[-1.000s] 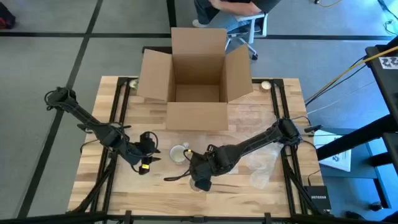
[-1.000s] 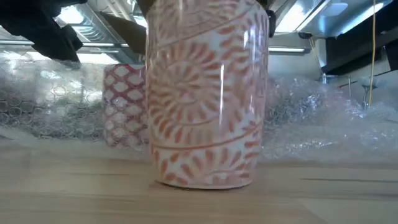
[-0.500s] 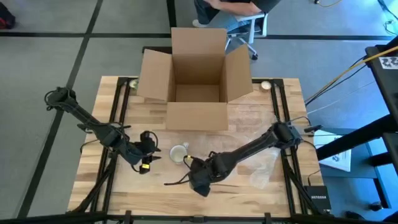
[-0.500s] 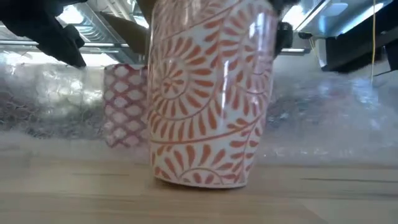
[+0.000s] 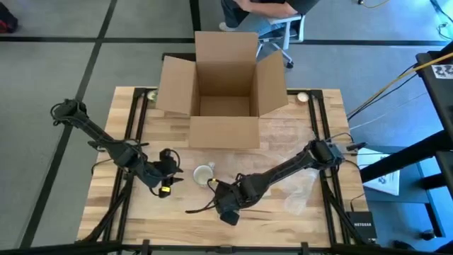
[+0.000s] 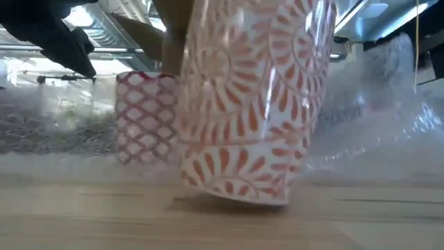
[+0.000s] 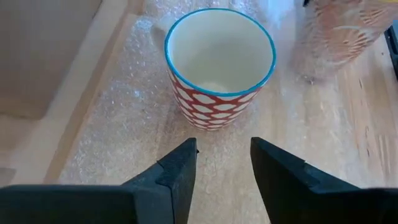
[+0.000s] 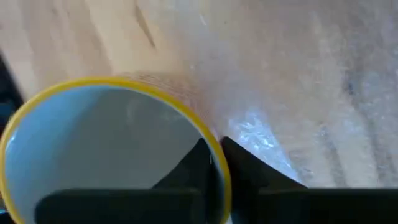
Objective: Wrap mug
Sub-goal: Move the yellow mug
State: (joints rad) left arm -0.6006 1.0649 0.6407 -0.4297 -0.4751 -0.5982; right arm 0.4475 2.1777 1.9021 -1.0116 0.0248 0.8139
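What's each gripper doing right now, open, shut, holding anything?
Left gripper: open, empty, facing the red lattice mug.
Right gripper: shut on the rim of the orange swirl mug, tilting it.

A light wooden table point(image 5: 141, 212) is carrying an open cardboard box point(image 5: 225, 92) at its far edge. Bubble wrap point(image 5: 297, 185) is lying spread across its right half, and a red-and-white patterned mug point(image 7: 219, 65) is standing upright on the wrap's edge.
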